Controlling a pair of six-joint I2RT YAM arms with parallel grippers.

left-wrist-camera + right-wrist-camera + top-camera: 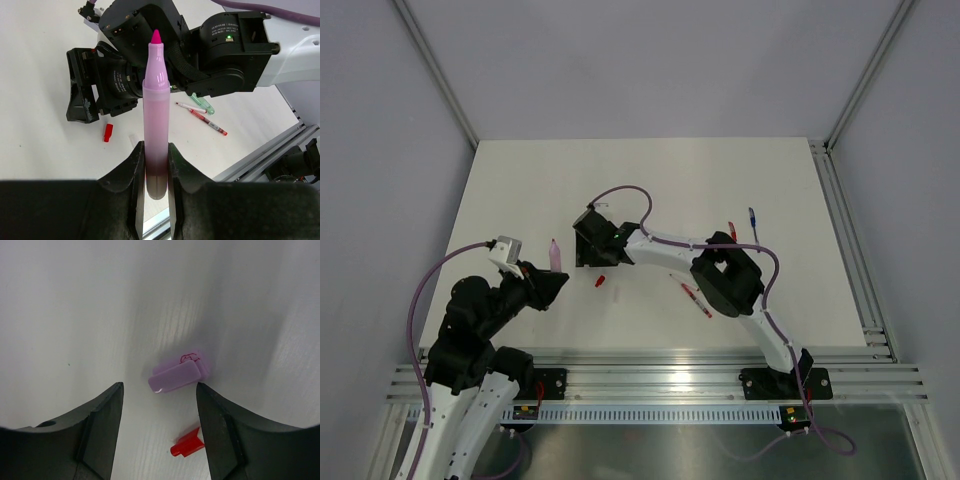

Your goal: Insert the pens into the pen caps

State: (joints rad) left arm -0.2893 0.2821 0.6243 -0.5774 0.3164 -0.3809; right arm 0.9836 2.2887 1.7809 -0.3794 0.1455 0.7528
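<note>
**Left to right.** Near the left end of the near edge of the tabletop [520, 180], the left gripper [155, 156] is clamped on the tail end of the pink pen [156, 105]. The pen stands upright with its tip uppermost. Because the hold is so low, most of the barrel stands free, and any sideways push during capping may lever the pen askew between the fingers.

Left of the table's centre, the right gripper [158, 407] hangs with its jaws spread apart, one on each side of the pink cap [177, 375]. The cap lies flat on the surface and is not yet held. A skewed closure could squirt it away or trap it crosswise. Which end is open cannot be made out, so the cap may be presented to the pen the wrong way round.

The red cap [188, 444] lies just beside it and could be nudged or caught too. Right of centre, the red pens [697, 299] and, nearer the right edge, a blue pen [753, 217] lie uncapped.
</note>
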